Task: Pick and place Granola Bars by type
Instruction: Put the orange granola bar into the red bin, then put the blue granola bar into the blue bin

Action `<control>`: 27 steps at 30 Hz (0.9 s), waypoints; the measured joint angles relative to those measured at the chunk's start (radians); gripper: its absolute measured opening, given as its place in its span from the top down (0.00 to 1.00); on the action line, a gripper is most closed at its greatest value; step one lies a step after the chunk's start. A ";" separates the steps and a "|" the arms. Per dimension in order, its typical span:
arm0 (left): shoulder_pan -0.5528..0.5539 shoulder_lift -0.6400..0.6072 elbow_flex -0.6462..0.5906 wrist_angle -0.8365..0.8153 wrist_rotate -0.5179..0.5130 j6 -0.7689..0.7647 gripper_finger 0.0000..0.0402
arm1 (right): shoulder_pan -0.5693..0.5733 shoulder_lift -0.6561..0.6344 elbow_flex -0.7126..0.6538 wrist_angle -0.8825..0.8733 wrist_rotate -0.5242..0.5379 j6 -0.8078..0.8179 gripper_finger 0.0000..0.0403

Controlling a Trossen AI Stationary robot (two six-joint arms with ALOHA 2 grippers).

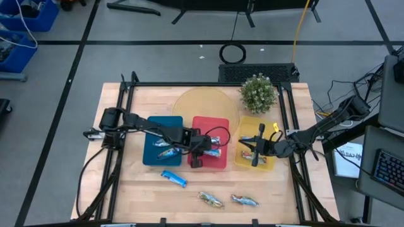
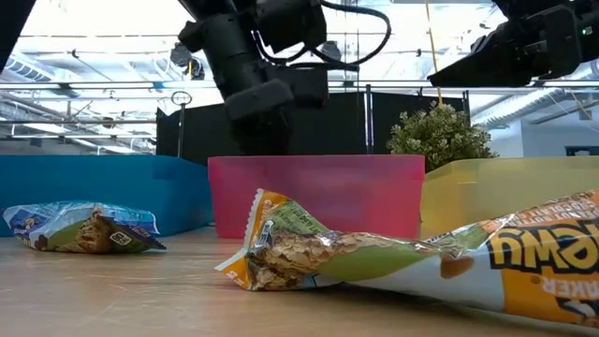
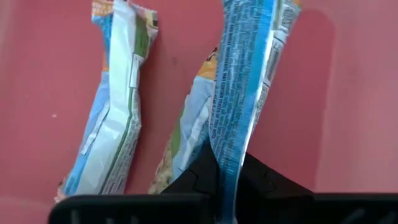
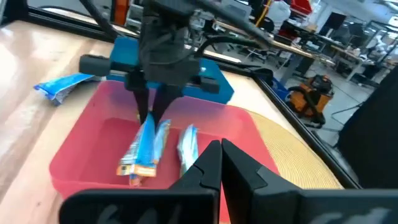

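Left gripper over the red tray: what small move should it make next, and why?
Probably open the fingers and release. The left gripper is shut on a bar that hangs inside the red tray, its lower end among two bars already lying there. The right gripper waits over the yellow tray.

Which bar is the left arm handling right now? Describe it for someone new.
Find the red tray, the middle of three. Over it, the left gripper pinches one blue-edged bar by its end. Unlike the two bars flat on the floor, it hangs upright.
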 joint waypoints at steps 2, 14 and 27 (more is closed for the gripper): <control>0.000 -0.019 0.000 -0.005 0.006 -0.021 0.88 | 0.000 0.000 0.000 0.000 -0.004 0.002 1.00; -0.084 -0.311 -0.019 -0.104 -0.139 0.071 0.48 | -0.002 0.000 0.000 -0.002 -0.047 0.025 1.00; -0.352 -0.625 -0.546 0.316 -0.172 -0.109 0.96 | -0.002 0.000 -0.001 -0.051 -0.047 0.051 1.00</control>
